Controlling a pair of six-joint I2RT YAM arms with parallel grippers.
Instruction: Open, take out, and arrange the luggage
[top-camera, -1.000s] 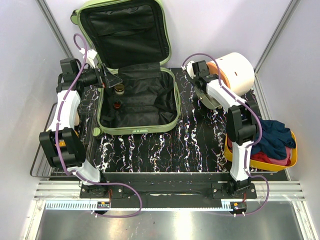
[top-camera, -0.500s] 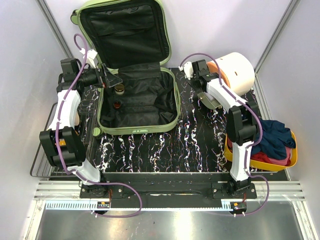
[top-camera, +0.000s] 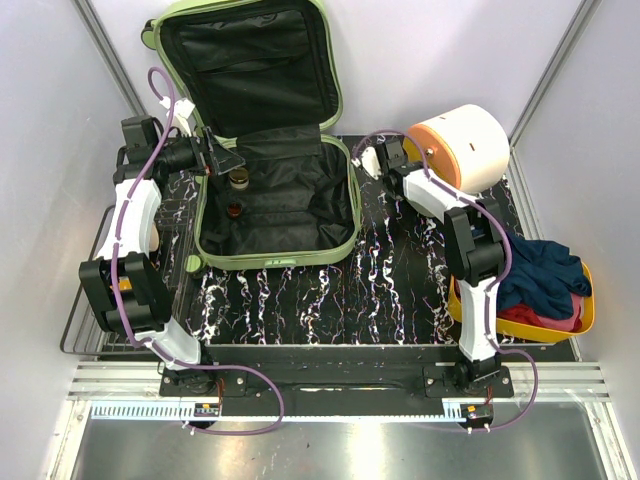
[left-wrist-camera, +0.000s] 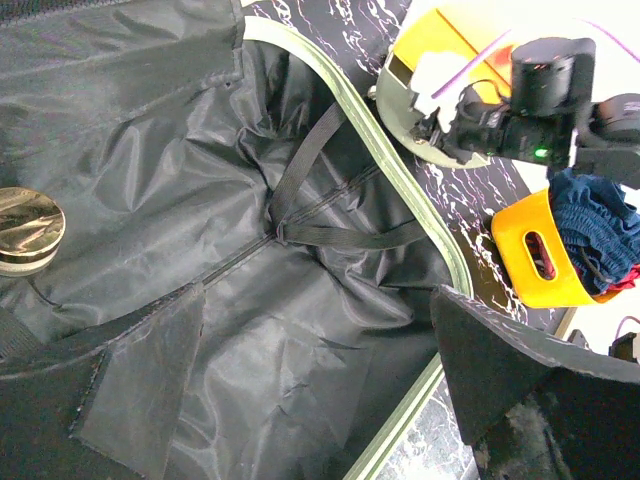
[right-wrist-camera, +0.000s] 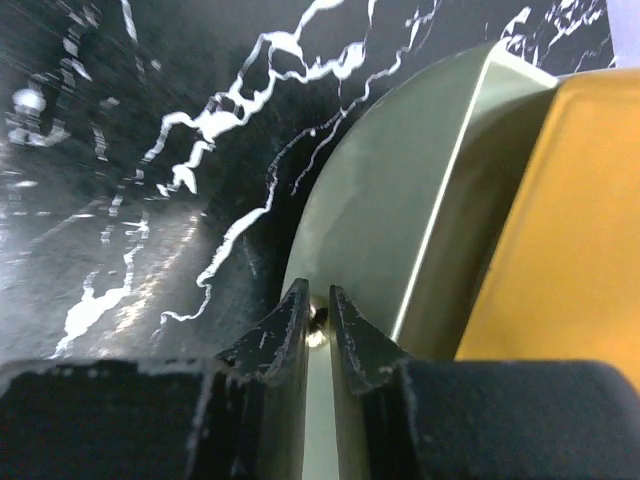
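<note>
Left gripper (top-camera: 228, 158) first: wide open and empty, poised over the left wall of the luggage (top-camera: 285, 205), with its fingers (left-wrist-camera: 140, 385) spread either side of the black lining in the wrist view. Right gripper (right-wrist-camera: 318, 318): closed to a thin slit, tips just above the rim of a pale-green dish (right-wrist-camera: 400, 195) beside the white drum with the orange face (top-camera: 462, 145); no telling about an actual pinch (a small shiny glint in the slit, nothing more).

Luggage: at the rear left of the worktop (top-camera: 400, 270), already unzipped, lid propped upright against the back wall, base flat. Inside, close to the left wall: a gold-lidded jar (top-camera: 238, 178) and a darker brown one (top-camera: 235, 210), near the crossed straps (left-wrist-camera: 300, 225). Probably the taking-out step, then, with opening done and arranging not yet begun.

To do it well:
- Pick one jar, likely the gold-lidded one nearest the left gripper.
- Centre the open jaws over the lid before descending, then come straight down.
- Close on the body rather than on the lid's slick edge.
- Mind the loose lining and straps, and avoid trapping fabric between fingertip and jar.
- Lift clear of the green rim before swinging out.
- Keep well away from the right arm.
- Set the jar upright on bare worktop, apart from the yellow-orange tray (top-camera: 588, 318) of clothes (top-camera: 545, 272).
</note>
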